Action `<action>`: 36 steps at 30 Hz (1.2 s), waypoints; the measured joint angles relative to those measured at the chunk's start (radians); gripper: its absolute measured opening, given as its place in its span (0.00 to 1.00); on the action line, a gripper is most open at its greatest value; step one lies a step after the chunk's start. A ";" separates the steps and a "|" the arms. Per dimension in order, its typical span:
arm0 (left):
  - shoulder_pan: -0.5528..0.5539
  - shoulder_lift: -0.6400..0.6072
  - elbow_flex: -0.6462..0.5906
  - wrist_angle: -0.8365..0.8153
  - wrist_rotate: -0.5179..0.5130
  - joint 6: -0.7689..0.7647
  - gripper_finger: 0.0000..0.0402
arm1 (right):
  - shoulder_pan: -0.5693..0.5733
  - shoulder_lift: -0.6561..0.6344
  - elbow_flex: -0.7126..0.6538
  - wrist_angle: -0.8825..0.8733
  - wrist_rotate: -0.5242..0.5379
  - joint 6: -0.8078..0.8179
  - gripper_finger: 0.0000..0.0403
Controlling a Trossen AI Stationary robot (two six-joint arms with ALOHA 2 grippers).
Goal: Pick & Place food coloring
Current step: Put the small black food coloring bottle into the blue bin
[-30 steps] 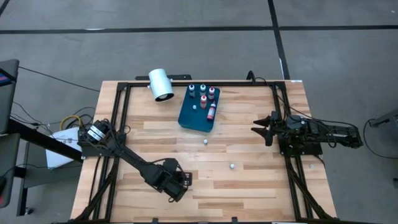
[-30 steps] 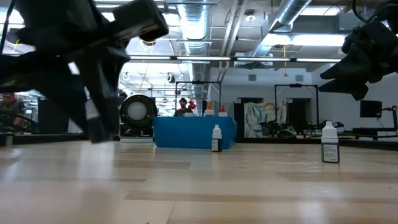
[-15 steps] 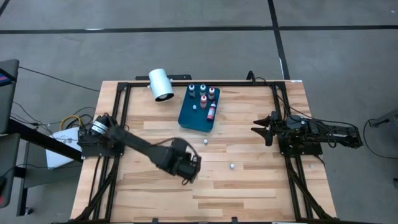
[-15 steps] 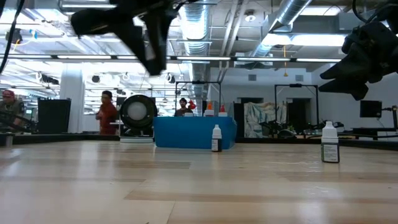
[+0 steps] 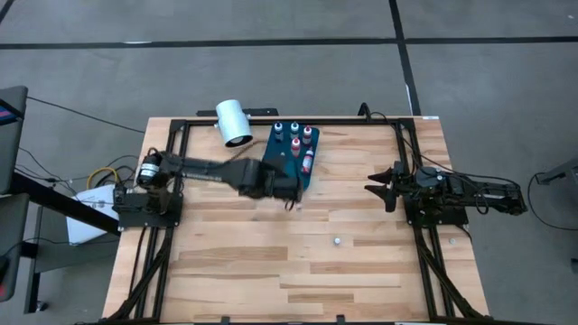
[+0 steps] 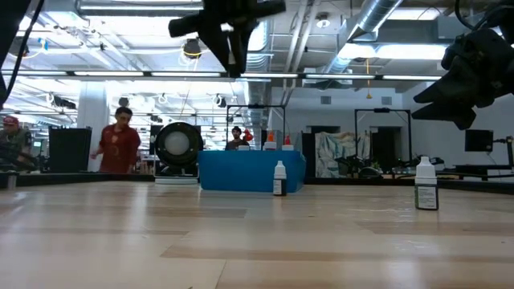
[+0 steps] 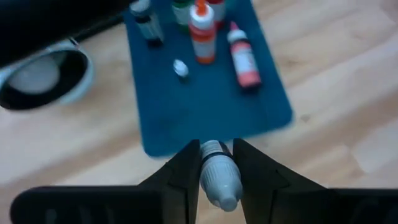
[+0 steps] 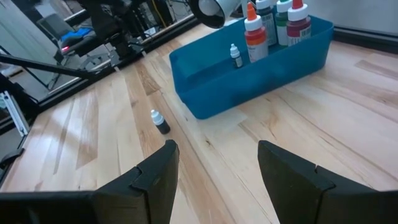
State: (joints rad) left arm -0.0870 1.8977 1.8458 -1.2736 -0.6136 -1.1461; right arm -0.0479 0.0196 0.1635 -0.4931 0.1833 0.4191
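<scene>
- Left gripper [image 7: 217, 180]: its 2 fingers are clamped on a small whitish bottle [image 7: 217, 176], held by the body with the cap toward the wrist camera. In the high view the left gripper [image 5: 287, 187] hangs over the 6 o'clock edge of the blue tray [image 5: 274, 165]; holding it above the rim would suit lowering the bottle in among the others.
- Bottles in the tray: 4 in dark, green and red stand toward its 12 o'clock end, 1 pink one [image 5: 308, 161] lies tipped at its 3 o'clock side, and 1 tiny whitish one [image 7: 180, 68] stands near the middle. The open floor at 6 o'clock looks like the natural drop spot.
- Loose bottles [image 5: 337, 241]: 2 stand on the wooden table [image 5: 361, 271], 1 close to the tray and 1 well apart from it toward 5 o'clock; probably the next to collect.
- Right gripper [image 5: 377, 185]: waits at the table's 3 o'clock edge, fingers spread apart and empty.
- White cylinder [image 5: 233, 122]: lies at 10 o'clock of the tray, open end toward it.
- Views compared: only the left wrist view shows the gripped bottle; the high view hides it under the arm. The low view shows 2 bottles [image 6: 279, 178] [image 6: 426, 184] upright on the table in front of the tray [image 6: 241, 171], as the high view did a moment ago. A person [image 6: 116, 143] passes behind.
</scene>
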 joint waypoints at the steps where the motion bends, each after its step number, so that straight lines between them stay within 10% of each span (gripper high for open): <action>1: 0.023 0.000 0.000 0.000 0.005 0.027 0.19 | 0.000 0.000 0.000 -0.001 0.000 0.000 0.51; 16: 0.253 0.000 0.000 0.015 0.058 0.270 0.19 | 0.000 0.000 0.000 -0.001 0.000 0.000 0.51; 36: 0.258 0.002 -0.228 0.290 0.178 0.336 0.19 | 0.000 0.000 0.000 -0.001 0.000 0.000 0.51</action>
State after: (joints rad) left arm 0.1711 1.8999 1.6180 -0.9835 -0.4354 -0.8100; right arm -0.0480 0.0196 0.1632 -0.4942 0.1833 0.4194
